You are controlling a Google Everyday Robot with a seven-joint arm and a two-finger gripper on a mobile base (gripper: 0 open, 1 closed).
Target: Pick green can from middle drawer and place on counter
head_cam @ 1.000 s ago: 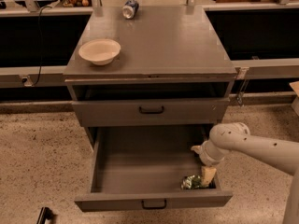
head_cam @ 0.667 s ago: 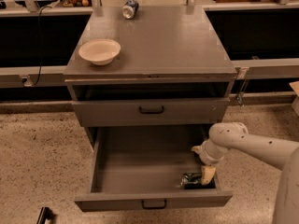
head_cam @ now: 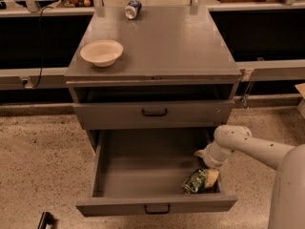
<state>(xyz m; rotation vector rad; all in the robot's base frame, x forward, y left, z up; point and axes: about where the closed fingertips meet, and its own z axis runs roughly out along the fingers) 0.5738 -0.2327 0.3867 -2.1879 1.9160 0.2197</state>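
Observation:
The green can (head_cam: pixel 194 181) lies on its side in the front right corner of the open middle drawer (head_cam: pixel 143 168). My gripper (head_cam: pixel 209 176) reaches down into that corner from the right, right against the can's right end. The white arm (head_cam: pixel 248 147) comes in from the right edge. The counter (head_cam: pixel 157 42) is the grey cabinet top above the drawers.
A beige bowl (head_cam: pixel 101 52) sits on the counter's left side. A blue-and-silver can (head_cam: pixel 133 8) lies at its back edge. A closed drawer (head_cam: pixel 155 112) with a dark handle is above the open one. Speckled floor surrounds the cabinet.
The green can has shifted and turned slightly beside the gripper. The arm has barely moved.

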